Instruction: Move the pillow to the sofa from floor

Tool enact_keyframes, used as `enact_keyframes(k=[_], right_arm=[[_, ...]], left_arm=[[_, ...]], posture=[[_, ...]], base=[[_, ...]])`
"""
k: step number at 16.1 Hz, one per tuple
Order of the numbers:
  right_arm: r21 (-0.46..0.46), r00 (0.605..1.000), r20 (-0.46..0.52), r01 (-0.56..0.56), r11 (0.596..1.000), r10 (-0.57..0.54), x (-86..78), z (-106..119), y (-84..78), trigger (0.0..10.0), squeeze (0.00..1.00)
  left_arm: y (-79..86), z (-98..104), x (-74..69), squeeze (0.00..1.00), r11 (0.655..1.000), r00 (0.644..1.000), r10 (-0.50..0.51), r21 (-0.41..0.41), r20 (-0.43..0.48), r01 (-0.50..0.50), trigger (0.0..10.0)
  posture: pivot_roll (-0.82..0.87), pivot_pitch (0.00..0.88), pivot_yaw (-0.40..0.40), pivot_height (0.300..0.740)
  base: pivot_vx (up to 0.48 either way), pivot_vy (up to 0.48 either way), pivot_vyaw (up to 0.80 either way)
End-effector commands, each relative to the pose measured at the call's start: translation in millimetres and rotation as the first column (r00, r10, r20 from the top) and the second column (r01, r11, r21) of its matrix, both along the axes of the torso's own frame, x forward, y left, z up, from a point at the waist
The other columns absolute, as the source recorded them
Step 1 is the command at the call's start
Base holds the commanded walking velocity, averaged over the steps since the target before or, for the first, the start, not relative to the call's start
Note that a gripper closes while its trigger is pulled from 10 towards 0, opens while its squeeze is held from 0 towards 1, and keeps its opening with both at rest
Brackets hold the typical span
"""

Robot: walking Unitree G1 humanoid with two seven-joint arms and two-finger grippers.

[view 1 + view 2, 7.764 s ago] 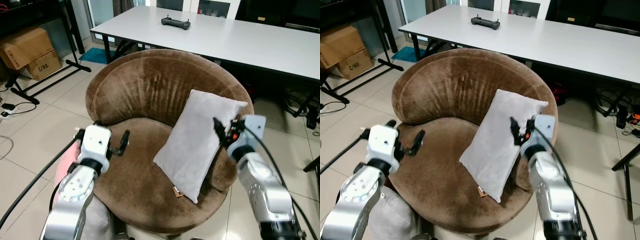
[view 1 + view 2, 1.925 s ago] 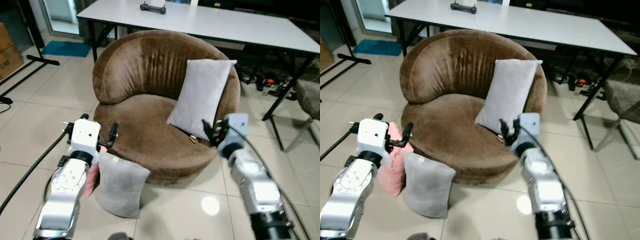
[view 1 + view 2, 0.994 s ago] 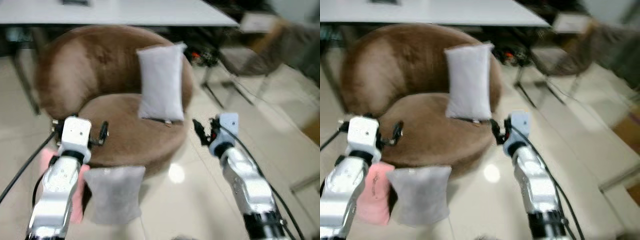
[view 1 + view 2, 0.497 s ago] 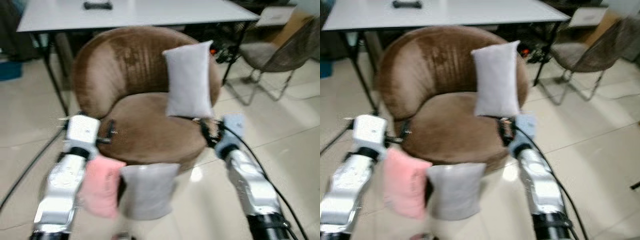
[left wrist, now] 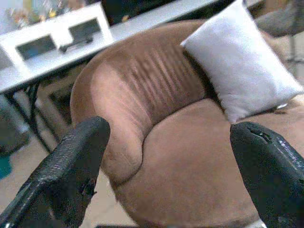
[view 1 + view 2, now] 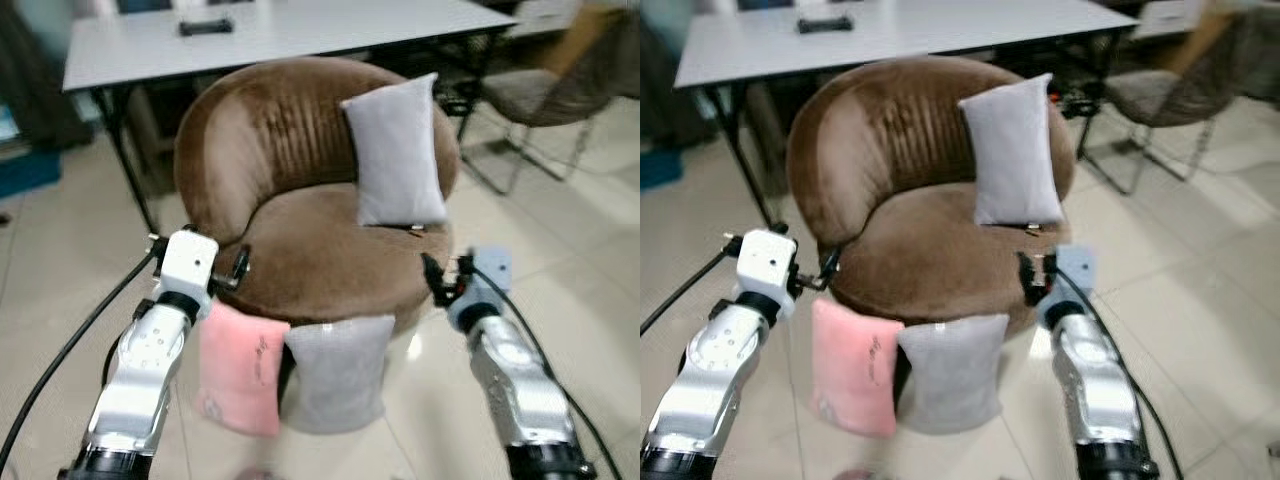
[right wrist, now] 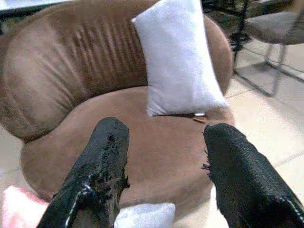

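Note:
A grey pillow (image 6: 397,155) leans upright against the back of the round brown sofa (image 6: 300,150), on its right side. Two more pillows stand on the floor against the sofa's front: a pink pillow (image 6: 241,365) and a grey pillow (image 6: 337,370). My left gripper (image 6: 240,270) is open, held at the sofa's front left edge just above the pink pillow. My right gripper (image 6: 432,277) is open at the sofa's front right edge, empty. In the wrist views the sofa seat (image 7: 152,137) and the leaning pillow (image 5: 240,71) lie ahead of both open grippers.
A long white table (image 6: 280,30) with a black controller (image 6: 207,25) stands behind the sofa. A chair (image 6: 545,90) stands at the right. A black cable (image 6: 70,345) runs along my left arm to the gripper.
The camera has shifted, so the sofa now sits more centred. Both grippers stay open and empty. The floor pillows lean in the same place against the sofa front.

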State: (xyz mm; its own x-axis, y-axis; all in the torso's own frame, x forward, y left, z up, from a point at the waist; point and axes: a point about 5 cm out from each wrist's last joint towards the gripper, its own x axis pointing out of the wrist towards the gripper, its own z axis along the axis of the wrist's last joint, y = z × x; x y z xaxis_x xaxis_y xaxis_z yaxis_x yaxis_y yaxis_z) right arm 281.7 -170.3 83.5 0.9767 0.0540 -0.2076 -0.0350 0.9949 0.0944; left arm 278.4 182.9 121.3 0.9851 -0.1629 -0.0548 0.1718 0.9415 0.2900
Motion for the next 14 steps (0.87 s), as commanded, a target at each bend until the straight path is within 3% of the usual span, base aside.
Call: enact_keyframes(k=[1,11,14], right_arm=[[0.000,1.000,0.019,-0.001,1.000,0.001,0.4,3.7,2.7,10.0,0.00],[-0.004,0.999,0.015,-0.034,0.999,0.035,1.8,4.0,9.2,10.0,0.00],[-0.004,0.999,0.013,-0.040,0.999,0.040,0.8,3.0,11.1,10.0,0.00]], left_arm=[[2.2,-1.6,0.8,0.00,1.000,1.000,0.001,0.003,-0.009,-0.001,10.0],[7.6,-1.2,-2.2,0.00,1.000,1.000,0.020,0.010,0.003,-0.020,10.0],[8.5,-1.4,-3.7,0.00,1.000,1.000,0.024,0.010,0.002,-0.024,10.0]], posture=[[0.04,0.000,0.014,0.740],[0.07,0.000,-0.013,0.740],[0.07,0.000,-0.017,0.740]], base=[[0.000,0.371,-0.80],[0.000,0.373,-0.79],[0.000,0.372,0.00]])
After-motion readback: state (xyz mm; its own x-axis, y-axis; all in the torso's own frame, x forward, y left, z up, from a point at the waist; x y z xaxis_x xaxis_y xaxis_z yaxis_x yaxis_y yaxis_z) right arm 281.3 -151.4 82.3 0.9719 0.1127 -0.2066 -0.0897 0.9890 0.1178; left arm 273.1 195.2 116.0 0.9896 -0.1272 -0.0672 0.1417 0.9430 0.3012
